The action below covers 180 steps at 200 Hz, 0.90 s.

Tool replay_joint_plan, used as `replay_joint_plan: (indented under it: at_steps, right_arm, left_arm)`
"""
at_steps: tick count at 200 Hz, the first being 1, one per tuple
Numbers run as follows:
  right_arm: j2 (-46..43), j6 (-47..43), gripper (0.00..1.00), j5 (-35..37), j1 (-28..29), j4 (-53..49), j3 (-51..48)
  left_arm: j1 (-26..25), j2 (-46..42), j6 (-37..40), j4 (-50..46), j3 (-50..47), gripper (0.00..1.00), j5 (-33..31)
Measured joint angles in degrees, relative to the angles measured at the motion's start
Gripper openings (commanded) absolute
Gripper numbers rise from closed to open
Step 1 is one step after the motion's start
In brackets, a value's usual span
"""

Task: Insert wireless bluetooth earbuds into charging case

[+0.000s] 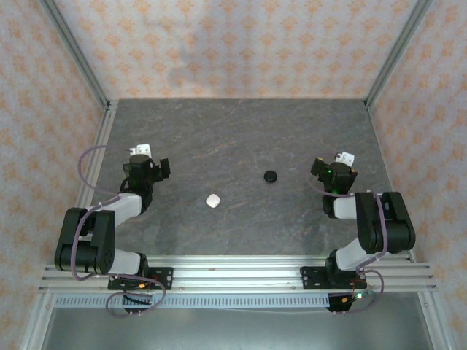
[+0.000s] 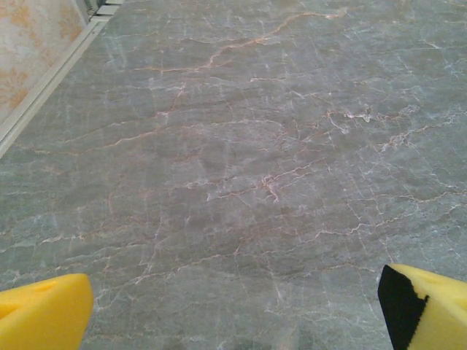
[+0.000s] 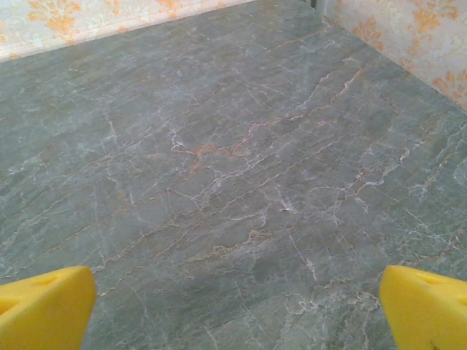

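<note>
Left gripper fingers wide apart and empty above the table at left; white charging case lies left of centre, black charging case farther right and back, well apart; right gripper likewise spread, empty.

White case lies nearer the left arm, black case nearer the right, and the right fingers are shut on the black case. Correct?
No: the right fingers stand open and empty, with bare table between them in the right wrist view. The rest holds.
</note>
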Motion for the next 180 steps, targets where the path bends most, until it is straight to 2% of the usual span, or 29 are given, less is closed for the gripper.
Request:
replay_joint_plan:
  at_steps: [30, 66, 96, 112, 180]
  right_arm:
    - [0.02, 0.00, 0.99, -0.57, 0.00, 2.05, -0.02]
    - [0.02, -0.20, 0.99, -0.96, 0.02, 2.64, -0.04]
    - [0.02, -0.31, 0.99, -1.53, 0.13, 2.64, -0.04]
    - [0.02, -0.42, 0.99, -1.70, 0.15, 2.64, -0.04]
    - [0.02, -0.42, 0.99, -1.75, 0.15, 2.64, -0.04]
  left_arm:
    - [0.00, 1.09, -0.59, 4.22, -1.92, 1.00, -0.59]
    - [-0.96, 4.68, 0.31, 4.50, 0.09, 1.00, -0.46]
    - [-1.40, 4.81, 0.96, 5.53, 0.00, 1.00, 0.55]
    - [-1.40, 5.35, 1.38, 10.27, -1.81, 1.00, 1.11]
    - [-2.27, 6.25, 2.23, 12.57, -2.73, 1.00, 0.94]
